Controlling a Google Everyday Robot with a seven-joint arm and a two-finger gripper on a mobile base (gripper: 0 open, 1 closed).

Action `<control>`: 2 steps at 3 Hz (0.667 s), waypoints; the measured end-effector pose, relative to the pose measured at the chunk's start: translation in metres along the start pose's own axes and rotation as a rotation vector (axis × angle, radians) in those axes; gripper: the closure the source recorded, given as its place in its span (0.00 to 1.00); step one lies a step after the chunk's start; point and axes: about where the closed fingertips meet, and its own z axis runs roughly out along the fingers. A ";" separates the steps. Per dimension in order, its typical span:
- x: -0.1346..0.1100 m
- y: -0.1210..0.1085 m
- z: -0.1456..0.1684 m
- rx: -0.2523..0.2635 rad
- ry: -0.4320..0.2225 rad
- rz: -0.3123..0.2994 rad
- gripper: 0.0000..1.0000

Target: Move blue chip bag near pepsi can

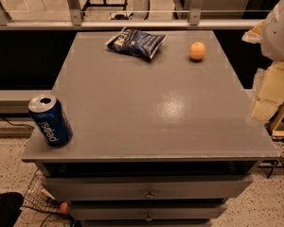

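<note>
The blue chip bag (136,42) lies flat at the far edge of the grey table (146,108), a little left of the middle. The pepsi can (50,120) stands at the table's front left corner, upright, with its lettering upside down. My gripper (266,100) hangs at the right edge of the view, beside the table's right side and off its top. It is far from both the bag and the can, and it holds nothing that I can see.
An orange (197,51) sits at the far right of the table, right of the bag. A metal railing (132,22) runs behind the table. Drawers (146,189) are below the front edge. A wire basket (40,197) is on the floor at the lower left.
</note>
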 end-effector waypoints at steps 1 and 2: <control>0.000 0.000 0.000 0.000 0.000 0.000 0.00; -0.010 -0.024 0.001 0.079 -0.032 0.028 0.00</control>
